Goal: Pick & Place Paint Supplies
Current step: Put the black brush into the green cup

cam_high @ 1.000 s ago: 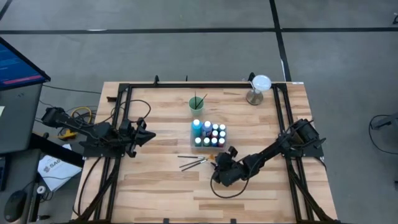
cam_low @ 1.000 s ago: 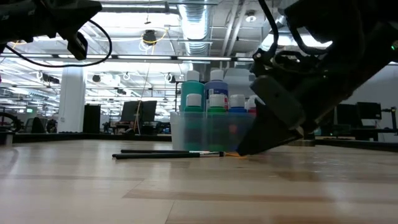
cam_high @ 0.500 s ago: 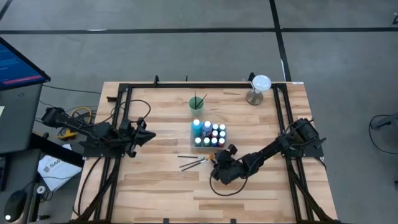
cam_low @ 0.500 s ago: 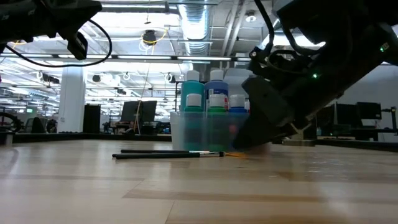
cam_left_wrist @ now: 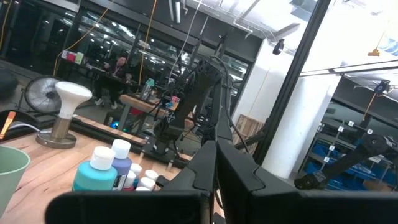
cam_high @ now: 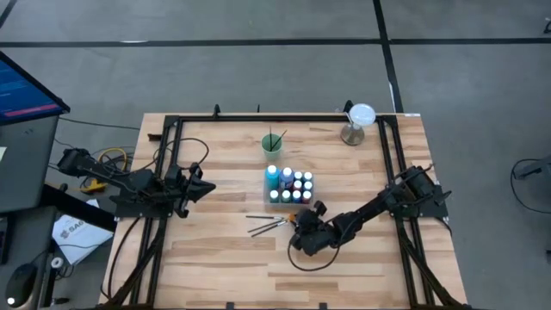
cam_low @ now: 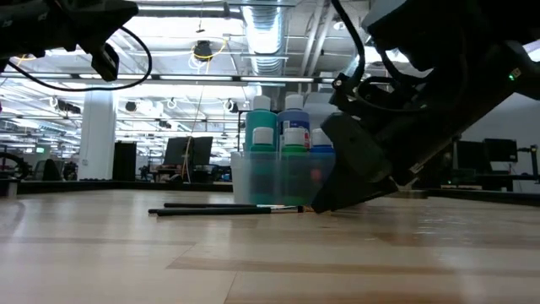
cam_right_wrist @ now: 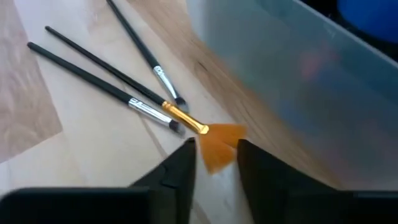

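Three thin black paintbrushes (cam_high: 267, 224) lie flat on the wooden table, their heads toward the clear tray (cam_high: 289, 185) of white-capped paint bottles (cam_low: 283, 135). One of them ends in an orange fan of bristles (cam_right_wrist: 219, 148) on a gold ferrule. My right gripper (cam_right_wrist: 216, 165) slants down at the table just before the tray, open, one finger on each side of that fan. My left gripper (cam_high: 209, 184) waits shut above the table's left side. A green cup (cam_high: 273, 144) behind the tray holds more brushes. My right gripper has its two fingers (cam_right_wrist: 186, 163) on either side of the fan brush's orange bristles (cam_right_wrist: 211, 157), coming slanting down from the table's right. The brush lies flat on the table. Whether the fingers touch the bristles, I cannot tell.
The tray's clear wall (cam_right_wrist: 292, 81) stands close beside the right gripper. A white mushroom-shaped lamp (cam_high: 358, 122) is at the far right corner. Black frame rails (cam_high: 169, 155) run along the table's sides. Bare wood lies toward the near edge.
My right gripper has crept down and toward the table's left, to the heads of the brushes. The brushes and the tray have stayed where they were.
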`<state>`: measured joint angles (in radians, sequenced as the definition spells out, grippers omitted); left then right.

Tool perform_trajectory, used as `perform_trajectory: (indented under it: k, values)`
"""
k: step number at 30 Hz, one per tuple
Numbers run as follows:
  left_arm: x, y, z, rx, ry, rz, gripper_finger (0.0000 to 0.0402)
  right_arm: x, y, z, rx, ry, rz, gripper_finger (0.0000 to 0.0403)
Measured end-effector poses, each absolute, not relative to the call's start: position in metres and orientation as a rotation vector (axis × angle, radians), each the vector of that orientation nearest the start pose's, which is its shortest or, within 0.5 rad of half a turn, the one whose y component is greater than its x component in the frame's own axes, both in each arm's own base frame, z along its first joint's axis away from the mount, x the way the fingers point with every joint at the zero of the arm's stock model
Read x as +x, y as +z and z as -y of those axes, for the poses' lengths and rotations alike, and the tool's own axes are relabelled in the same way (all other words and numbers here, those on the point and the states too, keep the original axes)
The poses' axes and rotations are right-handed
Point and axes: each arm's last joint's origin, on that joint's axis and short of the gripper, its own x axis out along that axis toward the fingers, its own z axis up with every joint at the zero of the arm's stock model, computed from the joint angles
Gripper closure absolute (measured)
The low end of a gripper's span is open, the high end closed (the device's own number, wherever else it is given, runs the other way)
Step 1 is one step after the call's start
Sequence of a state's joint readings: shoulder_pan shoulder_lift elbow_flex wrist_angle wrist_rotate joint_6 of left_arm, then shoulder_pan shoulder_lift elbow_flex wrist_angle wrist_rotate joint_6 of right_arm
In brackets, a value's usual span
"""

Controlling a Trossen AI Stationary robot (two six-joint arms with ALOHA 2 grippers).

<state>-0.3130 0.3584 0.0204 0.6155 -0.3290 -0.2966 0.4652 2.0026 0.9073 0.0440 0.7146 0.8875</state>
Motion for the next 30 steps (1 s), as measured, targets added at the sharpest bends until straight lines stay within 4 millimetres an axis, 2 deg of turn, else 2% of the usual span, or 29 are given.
perform_trajectory:
  k: [5,7,13,23,30]
  values:
    - [0.113,0.198,0.027,-0.383,-0.024,0.264,0.0394,0.311,0.075,-0.137,0.258,-0.553,-0.71,0.0377]
    - [0.113,0.198,0.027,-0.382,-0.023,0.264,0.0394,0.31,0.074,-0.139,0.273,-0.555,-0.708,0.0395]
    - [0.113,0.198,0.027,-0.382,-0.024,0.265,0.0394,0.312,0.079,-0.15,0.308,-0.567,-0.716,0.0401]
    - [0.113,0.198,0.027,-0.382,-0.024,0.264,0.0394,0.342,0.116,-0.177,0.272,-0.43,-0.78,0.0403]
    - [0.113,0.198,0.027,-0.382,-0.024,0.265,0.0394,0.347,0.127,-0.183,0.281,-0.438,-0.736,0.0403]
